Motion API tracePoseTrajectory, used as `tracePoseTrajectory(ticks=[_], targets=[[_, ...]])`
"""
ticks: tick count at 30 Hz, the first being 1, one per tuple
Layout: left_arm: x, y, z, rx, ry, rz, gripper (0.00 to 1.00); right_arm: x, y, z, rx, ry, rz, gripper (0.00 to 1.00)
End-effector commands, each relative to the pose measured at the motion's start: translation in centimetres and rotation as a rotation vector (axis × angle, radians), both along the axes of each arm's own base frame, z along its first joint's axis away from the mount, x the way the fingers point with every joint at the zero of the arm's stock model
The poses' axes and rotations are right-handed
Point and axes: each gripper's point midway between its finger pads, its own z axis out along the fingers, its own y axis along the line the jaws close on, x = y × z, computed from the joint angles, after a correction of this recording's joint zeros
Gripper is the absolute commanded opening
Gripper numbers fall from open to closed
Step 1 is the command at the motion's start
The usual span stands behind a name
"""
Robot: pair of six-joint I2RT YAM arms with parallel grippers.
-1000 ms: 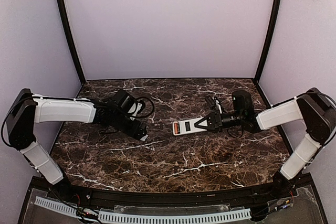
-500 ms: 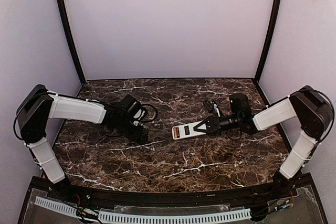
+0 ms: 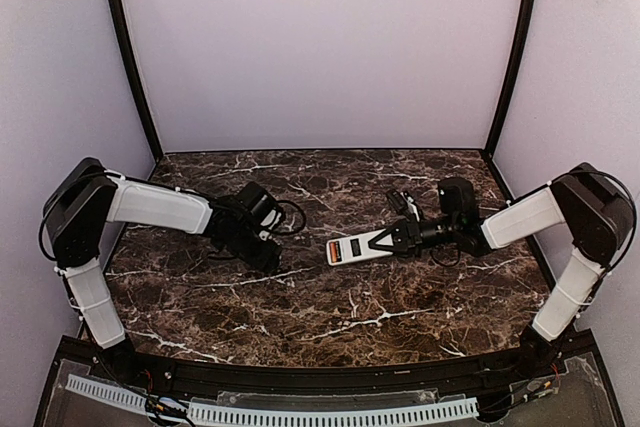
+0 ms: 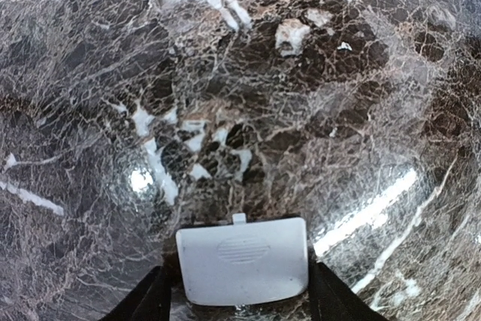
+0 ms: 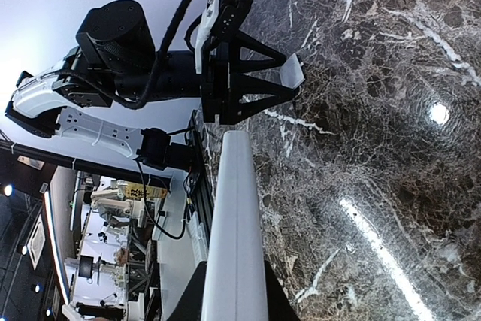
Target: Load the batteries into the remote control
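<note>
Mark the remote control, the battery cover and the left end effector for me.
remote control (image 3: pixel 357 245): top external view, middle of its body.
battery cover (image 4: pixel 242 250): left wrist view, ribbed oval patch on its face.
left end effector (image 3: pixel 269 260): top external view, between its fingertips.

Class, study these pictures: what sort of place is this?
Probably a robotics lab test booth: left arm and right arm at a marble-patterned table, plain walls around it, more equipment beyond.

Dark veined marble table (image 3: pixel 330 317), glossy with light glints, enclosed by pale lilac walls (image 3: pixel 320 47).
</note>
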Motion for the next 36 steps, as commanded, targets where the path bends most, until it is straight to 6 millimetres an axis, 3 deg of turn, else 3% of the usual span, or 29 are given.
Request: tracePoseTrajectory(ticks=[1,6,8,16,20,23,25,36], targets=[[0.2,0.2,0.1,0.022,0.001,-0.027,0.56,0.2,-0.1,1.0,0.057,-0.016,0.022,0.00],[0.1,-0.4,1.1,0.017,-0.015,-0.118,0.35,-0.1,-0.1,1.6,0.093,0.003,0.037,0.00],[-0.1,-0.6,2.3,0.010,-0.030,-0.166,0.32,-0.3,-0.1,1.7,0.102,0.013,0.041,0.00],[-2.4,-2.7,10.4,-0.148,-0.166,-0.425,0.32,-1.2,0.3,1.6,0.128,0.061,0.056,0.00],[-6.6,-5.0,14.1,-0.256,-0.231,-0.669,0.35,-2.3,1.0,1.3,0.155,0.097,0.091,0.00],[-9.9,-6.3,14.7,-0.219,-0.288,-0.853,0.38,-3.0,1.7,1.3,0.182,0.131,0.118,0.00],[-10.9,-6.7,14.9,-0.216,-0.282,-0.902,0.38,-3.5,2.1,1.5,0.203,0.147,0.131,0.00],[-12.8,-8.5,14.1,-0.202,-0.253,-1.010,0.38,-5.2,3.9,1.2,0.220,0.164,0.130,0.00]])
